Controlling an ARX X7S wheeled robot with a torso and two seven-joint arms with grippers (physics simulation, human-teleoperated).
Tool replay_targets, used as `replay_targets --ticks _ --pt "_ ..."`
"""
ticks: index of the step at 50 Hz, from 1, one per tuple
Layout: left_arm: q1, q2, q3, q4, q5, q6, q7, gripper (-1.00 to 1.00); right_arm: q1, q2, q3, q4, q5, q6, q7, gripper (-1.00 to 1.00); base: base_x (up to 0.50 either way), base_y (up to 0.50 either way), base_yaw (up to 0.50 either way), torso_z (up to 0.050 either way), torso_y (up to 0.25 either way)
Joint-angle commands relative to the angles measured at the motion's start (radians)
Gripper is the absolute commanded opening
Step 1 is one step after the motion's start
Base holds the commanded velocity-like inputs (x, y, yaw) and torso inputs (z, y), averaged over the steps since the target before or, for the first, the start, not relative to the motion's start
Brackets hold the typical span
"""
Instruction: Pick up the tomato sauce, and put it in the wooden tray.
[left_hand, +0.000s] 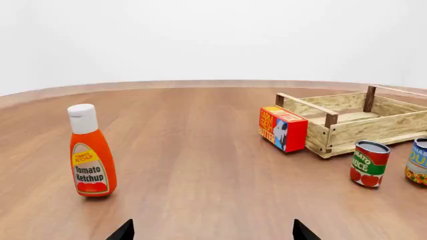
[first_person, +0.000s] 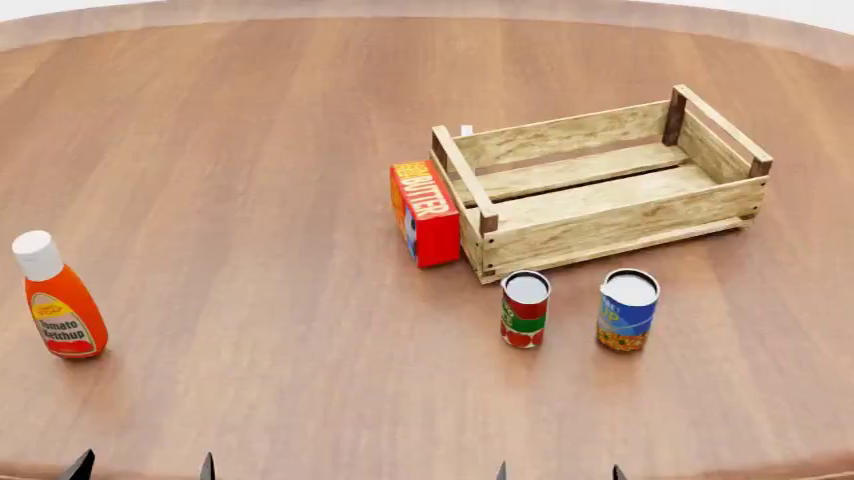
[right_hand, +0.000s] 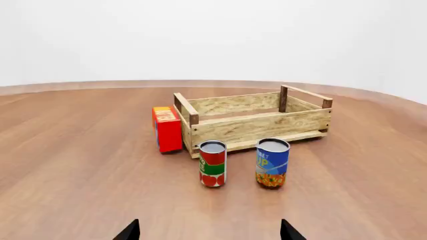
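Across the round wooden table (first_person: 240, 150), from left to right, stand an orange ketchup bottle (first_person: 58, 297) with a white cap, well apart from the rest; a red butter box (first_person: 424, 213) resting against the near end of the wooden tray (first_person: 607, 225); and, just in front of the tray, the tomato sauce (first_person: 525, 309) with a blue-and-yellow can (first_person: 626, 309) beside it, the two cans apart. Nothing has been grasped, so the step in hand looks like the opening approach. The left gripper (first_person: 143, 466) and the right gripper (first_person: 558, 472) show only as dark fingertips at the near edge, each pair spread apart and empty. The right one sits nearly in line with the sauce, so it seems the natural choice: reach forward, straddle the can without nudging its blue neighbour, close, lift, and carry it over the tray's slatted wall. The sauce is a small upright tin, silver on top, its red label crossed by a green band with tomatoes pictured below.
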Motion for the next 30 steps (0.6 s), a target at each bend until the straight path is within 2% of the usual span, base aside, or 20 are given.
replay_targets --ticks 1,30 --pt "0.0 -0.015 0.017 0.004 -0.015 -0.003 -0.017 1.0 0.0 0.04 -0.049 0.0 0.04 -0.002 0.049 1.0 0.0 0.0 0.0 0.0 0.0" --pt "-0.01 -0.07 0.082 -0.014 -0.059 0.007 -0.108 1.0 0.016 0.082 -0.1 -0.012 0.09 0.059 0.107 1.0 0.0 0.0 0.0 0.0 0.0"
